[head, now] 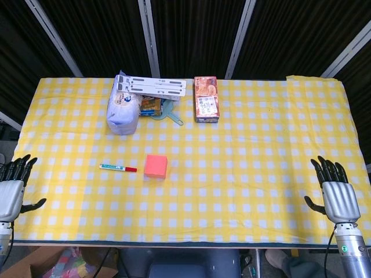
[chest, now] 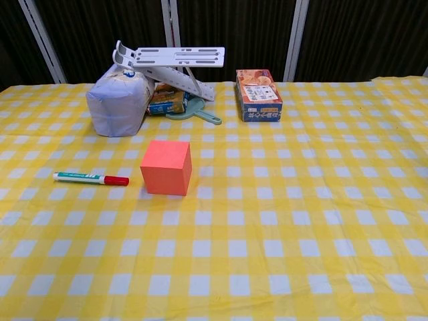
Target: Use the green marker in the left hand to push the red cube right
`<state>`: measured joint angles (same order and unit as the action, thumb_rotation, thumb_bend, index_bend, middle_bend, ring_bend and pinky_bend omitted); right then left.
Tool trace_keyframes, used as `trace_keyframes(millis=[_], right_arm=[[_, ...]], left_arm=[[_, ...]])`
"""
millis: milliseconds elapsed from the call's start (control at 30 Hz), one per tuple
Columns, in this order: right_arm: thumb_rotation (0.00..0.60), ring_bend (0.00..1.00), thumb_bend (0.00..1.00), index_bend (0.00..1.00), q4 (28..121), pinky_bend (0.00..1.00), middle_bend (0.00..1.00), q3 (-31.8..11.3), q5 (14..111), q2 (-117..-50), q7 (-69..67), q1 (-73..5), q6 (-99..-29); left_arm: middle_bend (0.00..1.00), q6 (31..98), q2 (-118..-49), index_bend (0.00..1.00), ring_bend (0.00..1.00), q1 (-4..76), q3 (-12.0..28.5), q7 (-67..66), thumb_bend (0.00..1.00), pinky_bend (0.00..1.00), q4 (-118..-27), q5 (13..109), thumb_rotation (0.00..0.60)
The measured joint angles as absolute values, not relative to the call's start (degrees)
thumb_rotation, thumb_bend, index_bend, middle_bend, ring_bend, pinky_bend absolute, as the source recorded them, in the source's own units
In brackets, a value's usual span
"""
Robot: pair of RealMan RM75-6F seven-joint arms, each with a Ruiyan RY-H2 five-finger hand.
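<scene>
Red cube (head: 156, 166) sits on the yellow checked cloth (head: 243, 174), well apart from the left hand (head: 13, 188), up and to its right; the green marker (head: 117, 168) lies between them, just beside the cube. Both hands, the right hand (head: 335, 191) included, are empty with fingers spread.

Nearest the silver-and-black left hand (head: 11, 188), the marker (head: 117, 168) was white with green print and a red cap. Just beyond it sat a coral-red cube (head: 156, 166), all on a yellow-and-white checked tablecloth (head: 243, 191).
</scene>
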<state>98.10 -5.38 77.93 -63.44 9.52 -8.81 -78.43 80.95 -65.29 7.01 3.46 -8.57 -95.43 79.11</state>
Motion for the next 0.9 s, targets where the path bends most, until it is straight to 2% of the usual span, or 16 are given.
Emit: trace_keyframes(millis=[367, 600, 700, 900], right_arm=[[0.6, 0.0, 0.3, 0.0, 97.9, 0.0, 0.0, -5.5, 78.5, -63.8, 9.3, -8.7, -79.1], [0.6, 0.0, 0.3, 0.0, 97.9, 0.0, 0.0, -5.7, 77.9, -63.9, 9.7, -8.8, -78.8], [0.6, 0.0, 0.3, 0.0, 98.0, 0.0, 0.0, -5.6, 78.0, -63.9, 9.8, -8.9, -78.8], [0.6, 0.0, 0.3, 0.0, 98.0, 0.0, 0.0, -5.6, 78.0, -63.9, 9.6, -8.9, -78.6]], left_arm=[[0.0, 81.1, -65.2, 0.0, 0.0, 7.0, 3.4, -8.2, 0.13, 0.01, -95.2, 79.5, 0.6], [0.0, 79.4, -65.0, 0.01, 0.0, 8.1, 4.3, -7.5, 0.13, 0.05, -95.5, 78.1, 0.6], [0.0, 77.5, -65.2, 0.07, 0.0, 9.5, 5.3, -8.0, 0.13, 0.1, -95.6, 77.0, 0.6], [0.07, 72.0, -67.4, 0.26, 0.01, 14.6, 8.2, -12.7, 0.18, 0.15, -94.7, 72.7, 0.6]])
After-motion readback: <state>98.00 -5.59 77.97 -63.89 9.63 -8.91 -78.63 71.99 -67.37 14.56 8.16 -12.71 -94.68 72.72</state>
